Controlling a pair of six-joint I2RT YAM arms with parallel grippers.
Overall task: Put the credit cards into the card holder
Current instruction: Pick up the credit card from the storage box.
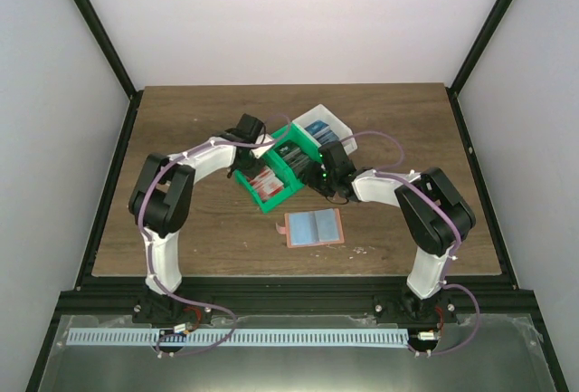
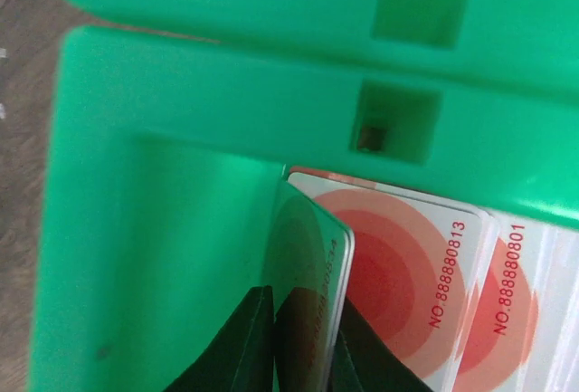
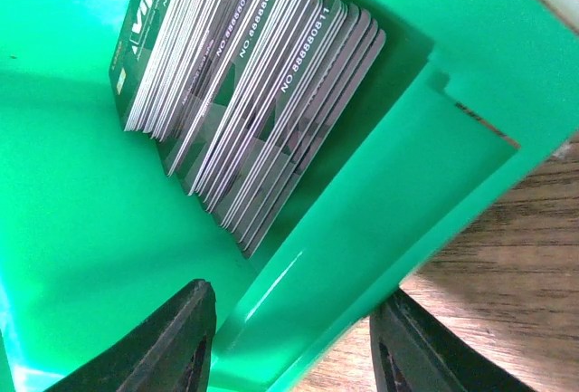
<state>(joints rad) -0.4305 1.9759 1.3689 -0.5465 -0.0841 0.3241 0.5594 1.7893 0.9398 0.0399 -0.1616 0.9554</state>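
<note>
L gripper (image 2: 306, 329) narrow, closing on one card (image 2: 312, 247) at its edge, upright betw. the pads. Red-and-white cards (image 2: 425, 274) sit just right of it in the green bin (image 2: 163, 102). R gripper (image 3: 294, 320) is wide, astride the bin wall, w/ dark cards (image 3: 244, 111) ahead. Card holder (image 1: 314, 227) lies open, on the near side of both tools. Judgement: cards are light, stiff, slick, so grip an edge firmly or a neighbour may drag.

A wood-grain bench (image 1: 181, 229) is enclosed by white walls (image 1: 271, 21) and black frame posts (image 1: 99, 25). Near its middle, a green bin (image 1: 279, 198) is set at a slant, with a second green bin (image 1: 276, 150) touching it behind. A white bin (image 1: 318, 114) is placed just beyond them. Square openings (image 2: 398, 120) are cut into the green rims. A pale slotted strip (image 1: 289, 338) is laid along the near edge.
</note>
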